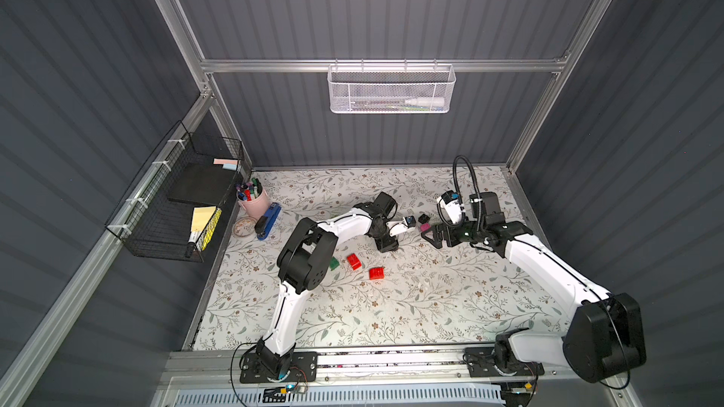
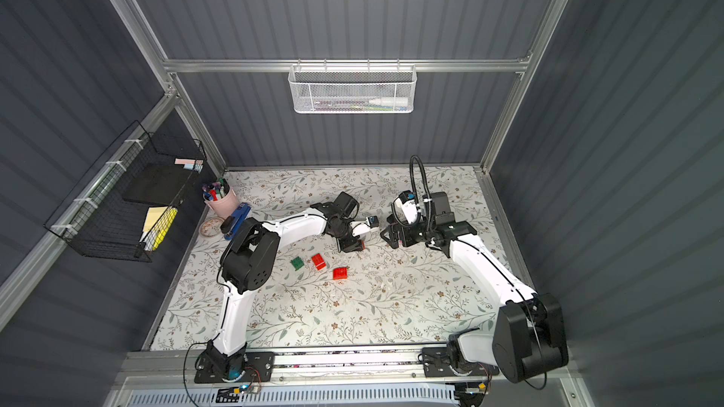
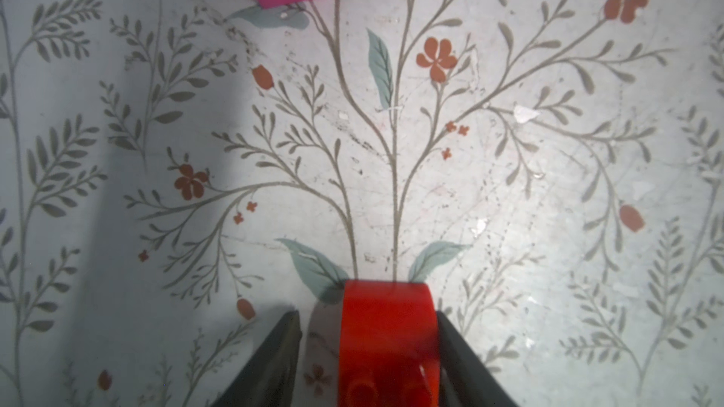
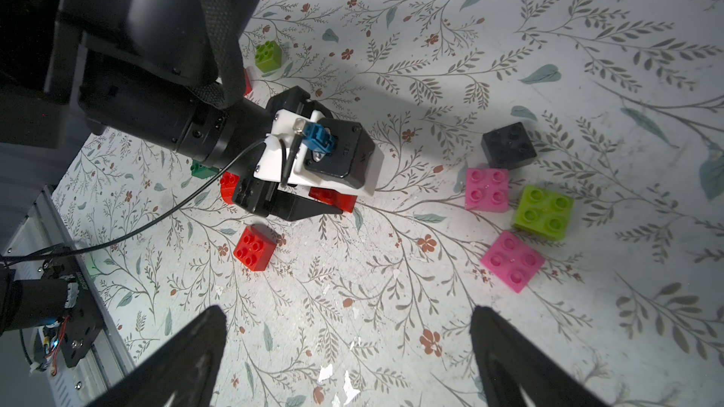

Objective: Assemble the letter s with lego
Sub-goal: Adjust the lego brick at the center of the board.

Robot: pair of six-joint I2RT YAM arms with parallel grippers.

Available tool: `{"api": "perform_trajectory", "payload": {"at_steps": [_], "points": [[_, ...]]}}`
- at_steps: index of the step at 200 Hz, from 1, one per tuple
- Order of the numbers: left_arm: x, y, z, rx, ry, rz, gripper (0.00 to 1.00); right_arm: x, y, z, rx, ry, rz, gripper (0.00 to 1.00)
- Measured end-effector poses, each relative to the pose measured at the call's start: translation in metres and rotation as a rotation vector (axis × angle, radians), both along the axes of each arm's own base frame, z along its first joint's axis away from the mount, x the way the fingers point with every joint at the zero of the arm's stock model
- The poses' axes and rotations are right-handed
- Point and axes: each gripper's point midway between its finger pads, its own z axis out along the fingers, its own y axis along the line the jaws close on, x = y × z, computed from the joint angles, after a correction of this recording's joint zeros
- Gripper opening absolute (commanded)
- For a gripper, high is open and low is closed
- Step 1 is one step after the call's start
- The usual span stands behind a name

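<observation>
White table [image 1: 391,307], floral print: carries all the lego, loose.
Right gripper [image 4: 348,309]: jaws wide apart, empty, hovering right of centre toward the far edge.
Left gripper [image 3: 367,315]: jaws astride a red brick [image 3: 388,338] near mid-table, one touching, one just apart.
Step, as judged: first pick-up.
Next move calls for: closing squarely, lifting, carrying to a partner brick.
Left wrist view alone shows that gap. The right wrist view lays out the pink bricks [image 4: 487,189], lime brick [image 4: 543,213] and black brick [image 4: 508,145], which the top views largely hide.

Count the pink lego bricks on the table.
2, both beside the lime green brick: one pink brick next to the black brick, the second pink brick farther from it. More may lie hidden elsewhere.
</observation>
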Motion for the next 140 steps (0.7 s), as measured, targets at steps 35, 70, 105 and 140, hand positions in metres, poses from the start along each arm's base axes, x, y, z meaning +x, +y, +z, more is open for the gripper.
{"api": "perform_trajectory", "payload": {"at_steps": [35, 70, 105, 140], "points": [[-0.006, 0.001, 0.000, 0.014, 0.020, -0.048, 0.42, 0.001, -0.002, 0.000, 0.000, -0.001, -0.005, 0.99], [-0.008, 0.005, 0.003, 0.023, 0.066, -0.135, 0.39, 0.002, -0.005, 0.001, 0.005, 0.000, -0.013, 0.99], [0.004, 0.021, 0.015, -0.007, 0.081, -0.187, 0.38, 0.003, -0.005, 0.002, 0.014, -0.002, -0.013, 0.99], [0.029, 0.036, 0.024, -0.020, 0.041, -0.181, 0.38, 0.003, -0.004, -0.002, 0.021, 0.015, -0.005, 0.99]]}}
